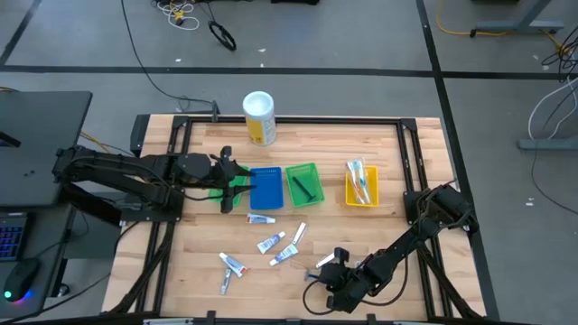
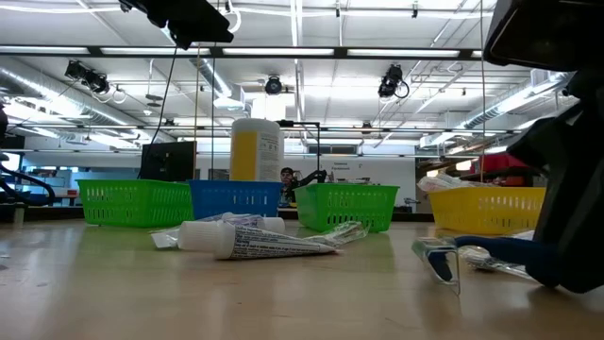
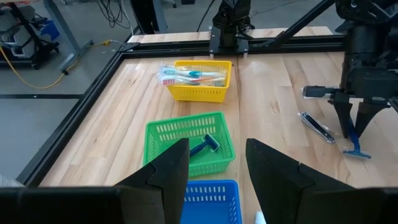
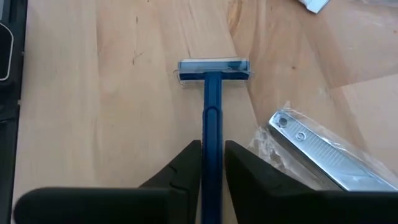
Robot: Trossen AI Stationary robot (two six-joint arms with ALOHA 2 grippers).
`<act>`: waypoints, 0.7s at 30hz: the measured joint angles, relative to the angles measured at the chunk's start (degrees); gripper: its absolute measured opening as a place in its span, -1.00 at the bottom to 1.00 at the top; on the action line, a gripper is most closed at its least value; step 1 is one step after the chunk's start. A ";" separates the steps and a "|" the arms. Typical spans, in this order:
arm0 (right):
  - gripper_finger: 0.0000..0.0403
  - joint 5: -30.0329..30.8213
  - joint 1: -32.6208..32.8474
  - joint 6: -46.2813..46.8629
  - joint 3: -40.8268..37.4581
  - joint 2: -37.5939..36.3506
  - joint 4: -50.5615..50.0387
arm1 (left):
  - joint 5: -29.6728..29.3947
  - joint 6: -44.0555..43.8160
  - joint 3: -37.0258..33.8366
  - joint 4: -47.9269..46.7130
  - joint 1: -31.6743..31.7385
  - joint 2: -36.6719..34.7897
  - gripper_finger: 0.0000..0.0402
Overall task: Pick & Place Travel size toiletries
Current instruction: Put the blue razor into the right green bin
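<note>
A dark blue razor (image 4: pixel 212 93) lies on the wood near the table's front edge, and my right gripper (image 4: pixel 212 152) is closing on its handle. Beside it lies a silvery clipper in a clear wrapper (image 4: pixel 317 152). Several small white-and-blue tubes (image 1: pixel 271 242) lie loose at the table's middle front. A second blue razor (image 3: pixel 202 148) lies in the green tray (image 3: pixel 186 134), and toothbrushes (image 3: pixel 189 74) lie in the yellow tray (image 3: pixel 199 93). My left gripper (image 3: pixel 214 165) hangs open above the blue tray (image 1: pixel 265 190) at the left, touching nothing. My right gripper has the razor's handle (image 4: pixel 212 134) between its two fingers, well back from the head (image 4: pixel 213 68). The fingers slant down from above and run roughly along the handle. The razor lies flat on the table, its head pointing away from the gripper.
A tall white-and-yellow canister (image 1: pixel 259 117) stands at the far edge. Another green tray (image 1: pixel 217 188) sits under my left arm. The trays stand in a row across the table's middle. Black frame rails (image 1: pixel 289 120) border the tabletop.
</note>
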 joint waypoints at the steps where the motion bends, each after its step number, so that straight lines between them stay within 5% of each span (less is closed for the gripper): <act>1: -0.64 -0.02 -0.02 0.02 0.00 0.00 0.02 | 0.02 0.27 0.00 0.00 0.00 0.00 -0.16; 21: -0.77 0.85 -2.07 -2.03 0.00 0.00 5.93 | 0.02 0.46 0.00 0.00 0.00 0.00 -0.16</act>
